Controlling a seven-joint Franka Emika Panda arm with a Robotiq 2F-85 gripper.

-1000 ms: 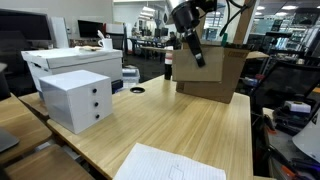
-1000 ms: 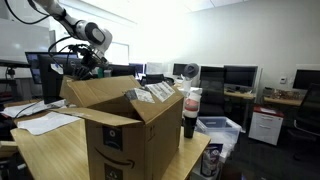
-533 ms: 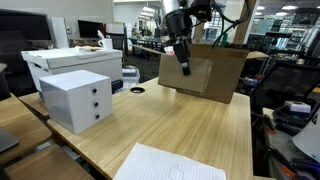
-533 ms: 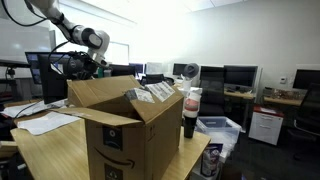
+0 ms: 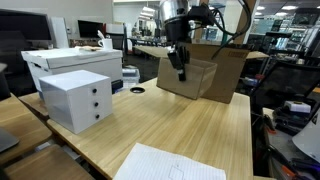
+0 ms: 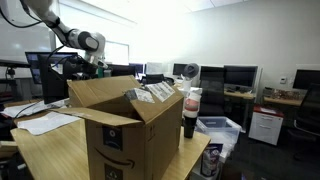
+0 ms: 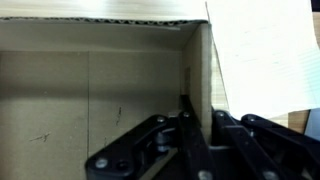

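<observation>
Cardboard dominated the far edge of the tabletop (image 5: 190, 125) in an exterior view, where an open cardboard box (image 5: 228, 60) stood with a smaller open box held in front of it over the wood. The claw (image 5: 181, 70) hung fingers-down at the smaller box's upper edge, apparently to carry that box. A white drawer unit (image 5: 75, 100) sat well apart from the box, toward the opposite side edge. A sheet of paper (image 5: 165, 163) lay at the near edge, and neither touched the box.

In an exterior view taken from close beside the cardboard box (image 6: 120, 135), the flap (image 6: 100, 90) rose at the side farthest from the camera. The claw (image 6: 88, 66) was behind it, holding the smaller box. The top stood open, and labels (image 6: 155, 92) showed on a flap, near the rim. A dark bottle (image 6: 190, 112) stood upright just beside the box's corner, probably set there to leave the opening free.

In the wrist view, brown cardboard filled most of the picture. The smaller box's side wall appeared nearly edge-on, running straight down between the fingers of the claw (image 7: 200, 118). The fingers were drawn together, clamped on the thin board from both faces. A grip that narrow suited a sheet this thin, and holding it at the rim let the arm carry the smaller box.
</observation>
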